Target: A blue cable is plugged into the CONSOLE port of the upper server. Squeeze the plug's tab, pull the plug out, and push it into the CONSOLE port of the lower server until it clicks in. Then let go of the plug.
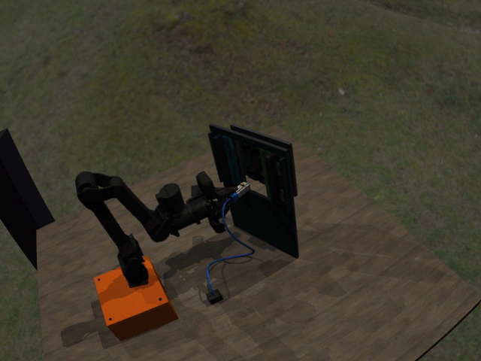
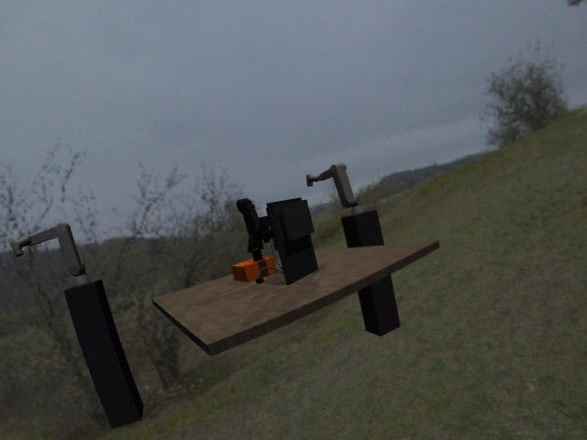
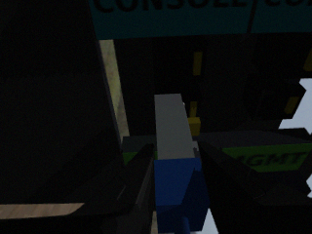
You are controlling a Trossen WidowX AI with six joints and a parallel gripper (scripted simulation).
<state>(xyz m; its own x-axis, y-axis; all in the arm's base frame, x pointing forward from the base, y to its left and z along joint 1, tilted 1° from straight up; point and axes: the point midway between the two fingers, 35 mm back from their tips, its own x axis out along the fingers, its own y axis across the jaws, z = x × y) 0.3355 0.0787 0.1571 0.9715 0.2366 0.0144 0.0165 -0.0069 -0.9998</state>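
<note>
Your black two-fingered pincer (image 1: 237,192) (image 3: 175,150) is pinching the blue-and-white, block-shaped plug (image 1: 241,189) (image 3: 175,161) by its sides. The plug is sitting out in front of the upright black server panel (image 1: 264,225) (image 2: 302,260), its white nose pointing at the panel. The slim blue cable (image 1: 237,240) (image 2: 273,249) is trailing from its rear, curving down before the panel to a small black block (image 1: 214,297) (image 2: 259,280).

You are apparently carrying the freed plug between ports; the next move is calling for lining it up with the lower CONSOLE socket, tab facing correctly, then pushing straight in.

The brown wooden table (image 1: 361,280) (image 2: 265,317) is bearing the panel and, on the panel's port side, the orange box-shaped base (image 1: 112,303) (image 2: 242,272). Beyond the panel, grassy ground is spreading under a grey sky, with two grey arms standing on dark pillars beyond the table's edges.
</note>
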